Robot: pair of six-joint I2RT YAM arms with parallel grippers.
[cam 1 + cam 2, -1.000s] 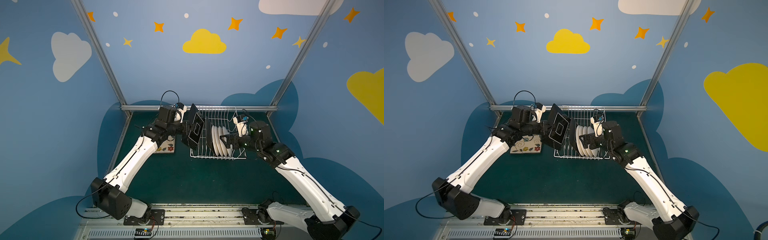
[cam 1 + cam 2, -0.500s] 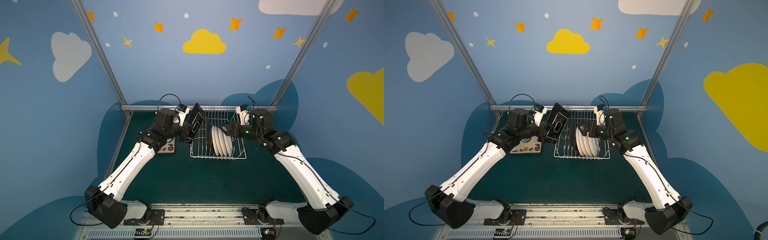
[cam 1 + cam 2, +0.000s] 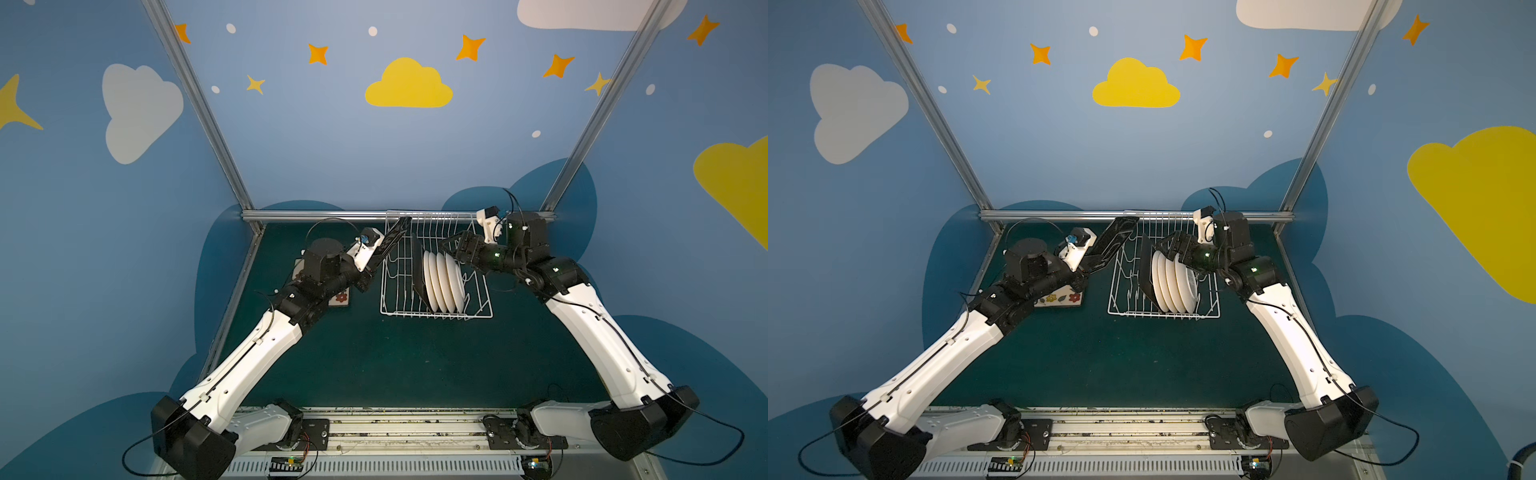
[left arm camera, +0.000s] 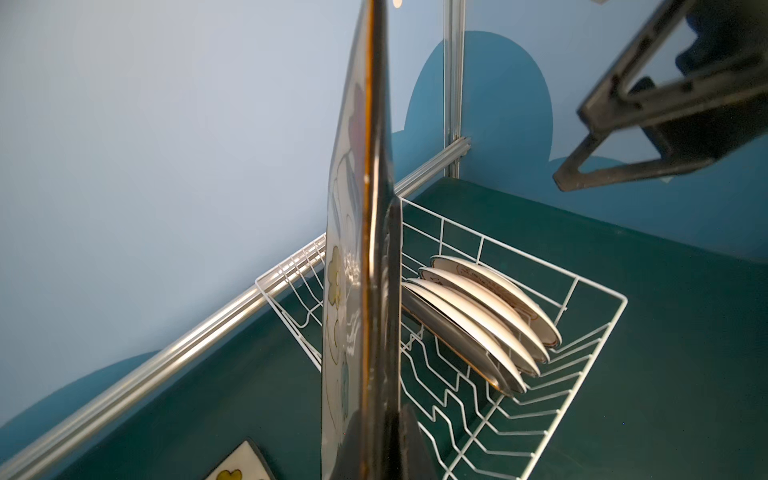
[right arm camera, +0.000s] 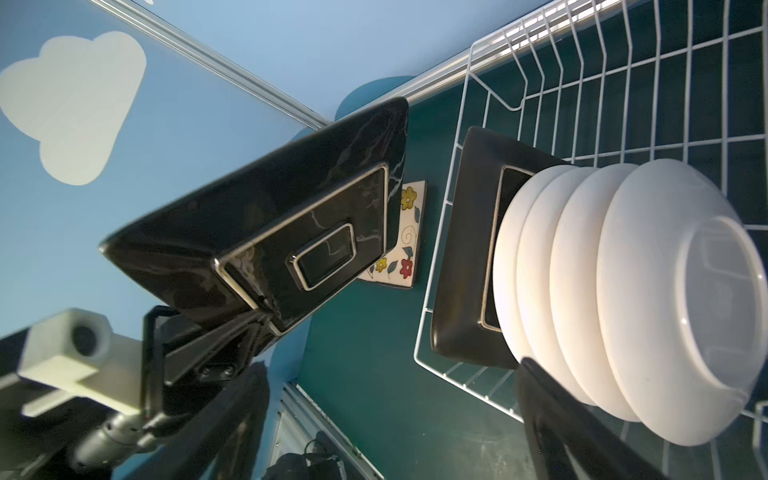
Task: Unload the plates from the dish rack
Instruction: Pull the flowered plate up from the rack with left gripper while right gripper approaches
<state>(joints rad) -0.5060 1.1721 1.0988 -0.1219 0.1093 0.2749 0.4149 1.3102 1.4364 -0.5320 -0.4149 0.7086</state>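
The white wire dish rack (image 3: 436, 316) (image 3: 1163, 316) stands at the back of the table. In it lean several round white plates (image 3: 444, 280) (image 3: 1174, 286) (image 5: 623, 291) to the right of one black-backed square plate (image 3: 417, 270) (image 3: 1144, 266) (image 5: 465, 249). My left gripper (image 3: 365, 278) (image 3: 1086, 272) (image 4: 380, 419) is shut on another square plate (image 3: 388, 249) (image 3: 1113, 243) (image 4: 365, 249) (image 5: 270, 216), held tilted in the air by the rack's left side. My right gripper (image 3: 451, 249) (image 3: 1169, 245) (image 5: 390, 415) hangs open above the round plates, holding nothing.
A flowered square plate (image 3: 1059, 298) (image 5: 405, 241) lies face up on the green table left of the rack, partly under my left arm. A metal rail (image 3: 316, 215) and blue walls close the back and sides.
My left gripper has turned its square plate more edge-on, still beside the rack's left side. My right gripper has risen from the rack's right side to above the round plates.
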